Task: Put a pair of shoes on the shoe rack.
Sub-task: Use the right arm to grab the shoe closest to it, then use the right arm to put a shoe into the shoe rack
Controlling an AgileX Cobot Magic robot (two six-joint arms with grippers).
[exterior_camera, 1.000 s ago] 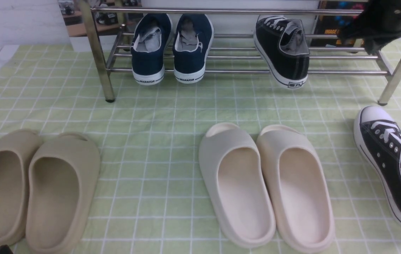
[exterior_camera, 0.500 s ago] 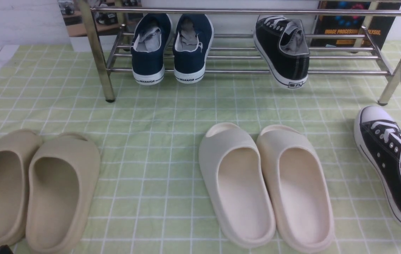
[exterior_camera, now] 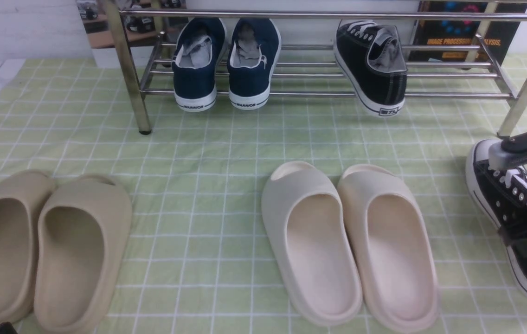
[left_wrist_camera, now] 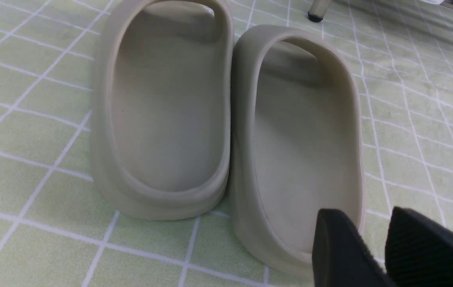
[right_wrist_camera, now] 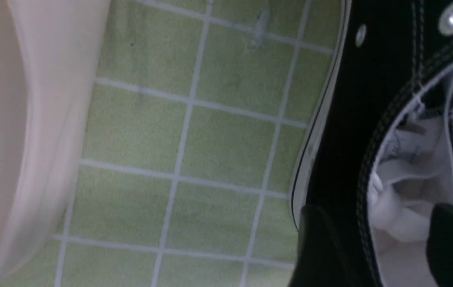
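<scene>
I log right hand (right_wrist_camera: 378,207) low over black sneaker (exterior_camera: 495,204), far right on counter (exterior_camera: 208,153), near right front leg of shoe rack (exterior_camera: 319,94). Jaws well apart, straddling sneaker's side wall: one finger outside, one over opening; not clamped. Second black sneaker (exterior_camera: 375,65) on rack's lower shelf, heel overhanging front bar, right of navy WARRIOR sneakers (exterior_camera: 196,69). Left hand (left_wrist_camera: 374,223) part open, slim gap, empty, by tan slipper (left_wrist_camera: 302,139) heel.
</scene>
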